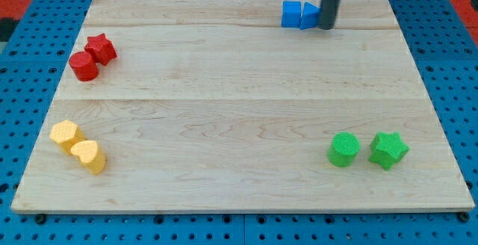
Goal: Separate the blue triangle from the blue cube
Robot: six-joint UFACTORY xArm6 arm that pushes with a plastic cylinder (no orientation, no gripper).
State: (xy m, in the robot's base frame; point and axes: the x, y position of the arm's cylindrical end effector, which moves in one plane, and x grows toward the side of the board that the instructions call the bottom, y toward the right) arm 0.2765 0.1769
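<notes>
Red [91, 57], yellow [79, 146], green blocks [367, 149]

My tip [326, 27] ends a plain dark grey rod.

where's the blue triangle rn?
Near the view's top edge, right of centre: blue triangle touching the blue cube on its left, my tip at its right.

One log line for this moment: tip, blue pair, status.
my tip: touching blue triangle on view's right | blue cube: against triangle's left | status: not separated
</notes>
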